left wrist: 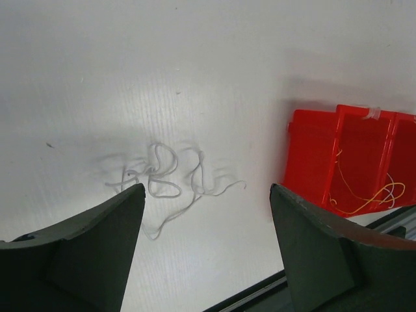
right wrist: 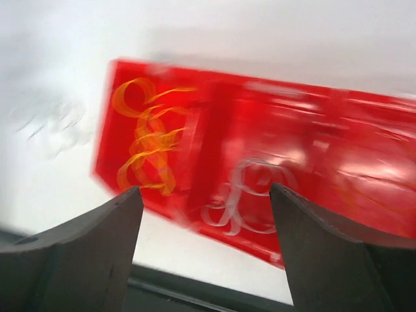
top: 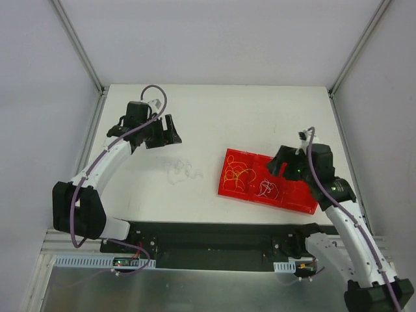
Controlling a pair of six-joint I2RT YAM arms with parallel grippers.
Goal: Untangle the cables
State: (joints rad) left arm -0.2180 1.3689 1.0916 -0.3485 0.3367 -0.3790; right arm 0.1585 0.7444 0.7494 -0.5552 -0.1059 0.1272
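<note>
A loose squiggle of white cables [top: 179, 170] lies on the white table, left of a red tray [top: 224, 185]. The tray's left compartment holds orange-yellow cables [top: 237, 174] and its middle one holds white cables [top: 268, 188]. My left gripper [top: 174, 132] hovers behind the loose white cables [left wrist: 166, 175], open with nothing between its fingers [left wrist: 207, 188]. My right gripper [top: 278, 166] hangs over the tray's right part, open and empty [right wrist: 205, 188]. The right wrist view is blurred, showing the orange-yellow cables [right wrist: 146, 140] and the white cables [right wrist: 250, 195] below.
A black rail [top: 208, 234] runs along the table's near edge between the arm bases. Grey walls and metal frame posts [top: 84, 58] close in the back corners. The red tray [left wrist: 318, 149] lies right of the left gripper.
</note>
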